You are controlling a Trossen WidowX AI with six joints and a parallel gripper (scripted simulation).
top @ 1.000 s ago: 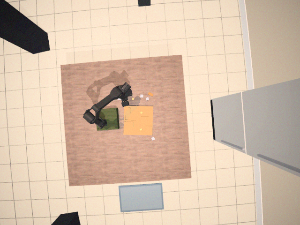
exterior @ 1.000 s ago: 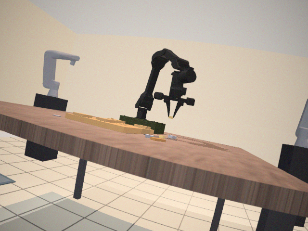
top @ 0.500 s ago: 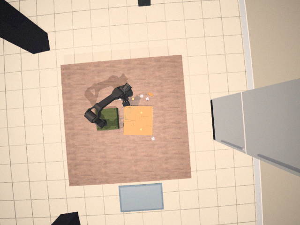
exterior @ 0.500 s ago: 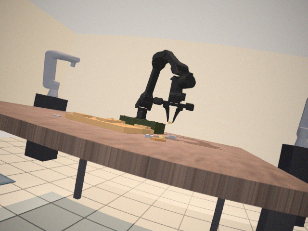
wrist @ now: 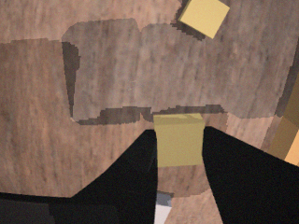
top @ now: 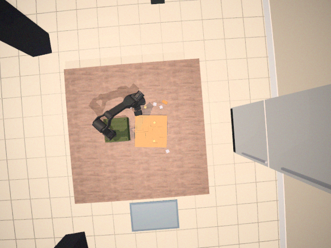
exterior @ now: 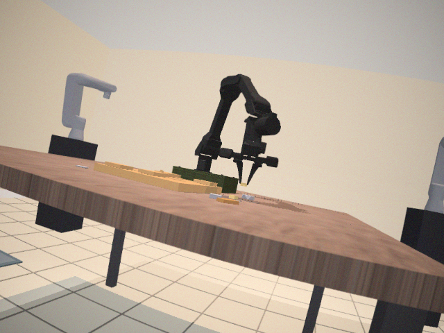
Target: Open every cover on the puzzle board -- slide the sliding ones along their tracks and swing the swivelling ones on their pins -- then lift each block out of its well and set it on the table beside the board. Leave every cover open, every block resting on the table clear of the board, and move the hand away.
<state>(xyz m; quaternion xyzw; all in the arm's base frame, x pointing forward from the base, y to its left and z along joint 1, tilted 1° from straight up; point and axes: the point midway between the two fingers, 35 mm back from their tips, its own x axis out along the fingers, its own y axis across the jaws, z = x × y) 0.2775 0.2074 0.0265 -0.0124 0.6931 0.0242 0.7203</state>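
My gripper is shut on a yellow block, held above the table just off the board's corner. The orange puzzle board lies flat, with a yellow knob and another knob on top. Cover positions are too small to tell. Another yellow block rests on the table, near an orange block and white blocks. One white block lies off the opposite side.
The dark green base box stands beside the board. A white block shows partly behind the fingers in the wrist view. The wooden table carries everything. Other arms on pedestals stand off the table.
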